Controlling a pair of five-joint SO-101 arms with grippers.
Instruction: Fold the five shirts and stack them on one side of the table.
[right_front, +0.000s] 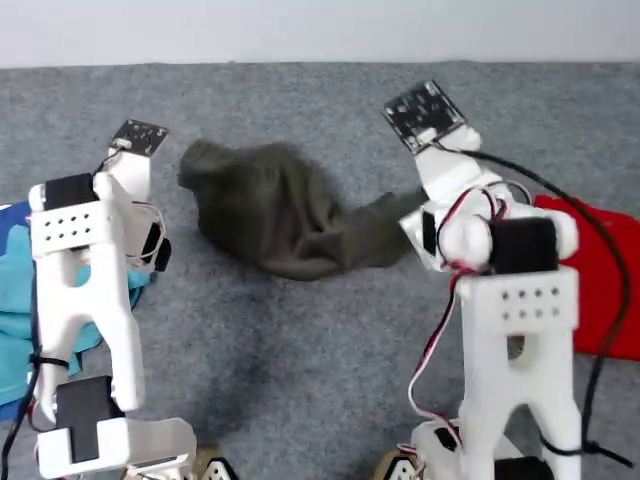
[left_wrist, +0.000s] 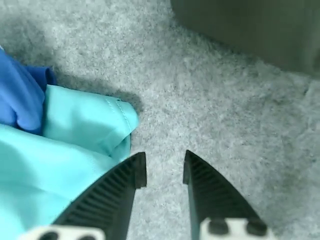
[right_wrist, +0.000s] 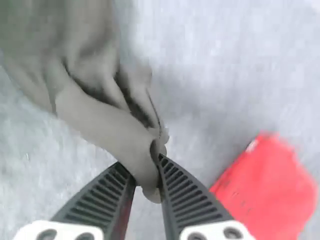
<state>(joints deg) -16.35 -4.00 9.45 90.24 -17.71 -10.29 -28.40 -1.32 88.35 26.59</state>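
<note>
Grey fuzzy bench (right_front: 300, 370). Crumpled olive shirt (right_front: 270, 205) lying mid-bench, red shirt (right_front: 600, 280) flat at one edge, teal shirt (right_front: 15, 295) plus blue shirt (left_wrist: 20, 102) bunched at opposite edge.

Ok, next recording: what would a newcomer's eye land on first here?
The crumpled olive-green cloth shirt sprawled across the grey table stands out, one edge pinched in the right gripper. A flat bright red shirt lies at the table's right edge, and a turquoise shirt at the left, beside the open left gripper.
</note>
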